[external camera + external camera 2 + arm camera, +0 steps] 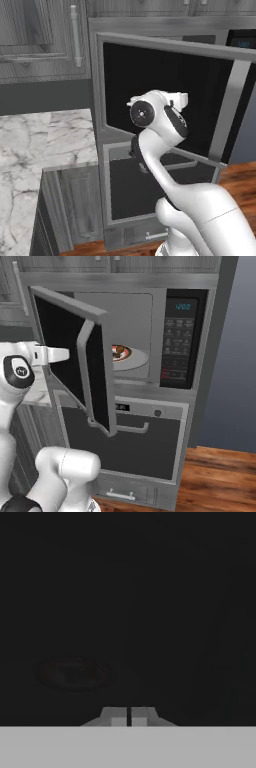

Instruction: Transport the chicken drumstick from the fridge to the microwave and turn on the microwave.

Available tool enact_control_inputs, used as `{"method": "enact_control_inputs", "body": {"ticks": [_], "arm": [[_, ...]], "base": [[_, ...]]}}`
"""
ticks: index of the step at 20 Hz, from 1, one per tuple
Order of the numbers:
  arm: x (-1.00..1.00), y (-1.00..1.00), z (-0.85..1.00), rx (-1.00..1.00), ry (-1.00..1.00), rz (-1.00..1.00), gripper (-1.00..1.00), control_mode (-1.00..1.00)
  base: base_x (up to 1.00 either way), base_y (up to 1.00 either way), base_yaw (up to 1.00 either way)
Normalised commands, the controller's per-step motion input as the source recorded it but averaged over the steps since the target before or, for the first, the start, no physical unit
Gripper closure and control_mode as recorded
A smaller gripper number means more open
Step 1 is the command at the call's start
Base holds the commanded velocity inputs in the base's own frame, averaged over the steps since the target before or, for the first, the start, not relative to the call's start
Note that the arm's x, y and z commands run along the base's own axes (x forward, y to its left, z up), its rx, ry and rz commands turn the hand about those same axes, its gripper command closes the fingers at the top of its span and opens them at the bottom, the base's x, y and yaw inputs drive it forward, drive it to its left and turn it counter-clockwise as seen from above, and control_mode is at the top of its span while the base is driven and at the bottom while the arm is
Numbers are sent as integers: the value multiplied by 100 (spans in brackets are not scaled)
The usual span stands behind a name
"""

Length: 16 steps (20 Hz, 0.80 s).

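From the left base view, your arm is at the outer face of the microwave (165,95) door, which stands half open, likely so you can push it shut.

In the right base view, the chicken drumstick (119,352) already lies on the turntable inside the microwave, left of its keypad (176,343).

In the hand view, your gripper (129,717) is pinched closed and empty, facing the dark door glass.
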Motion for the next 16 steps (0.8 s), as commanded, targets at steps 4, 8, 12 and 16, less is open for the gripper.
{"method": "enact_control_inputs", "body": {"ticks": [4, 8, 12, 16], "arm": [[40, -25, 0, 13, -2, 15, 100, -100], [37, -26, 0, 13, -3, 16, 100, -100], [21, -29, 12, 15, 0, 16, 100, -100], [19, -31, 16, 17, 0, 16, 100, -100]], "base": [[0, 0, 0], [0, 0, 0], [0, 0, 0], [0, 0, 0]]}}
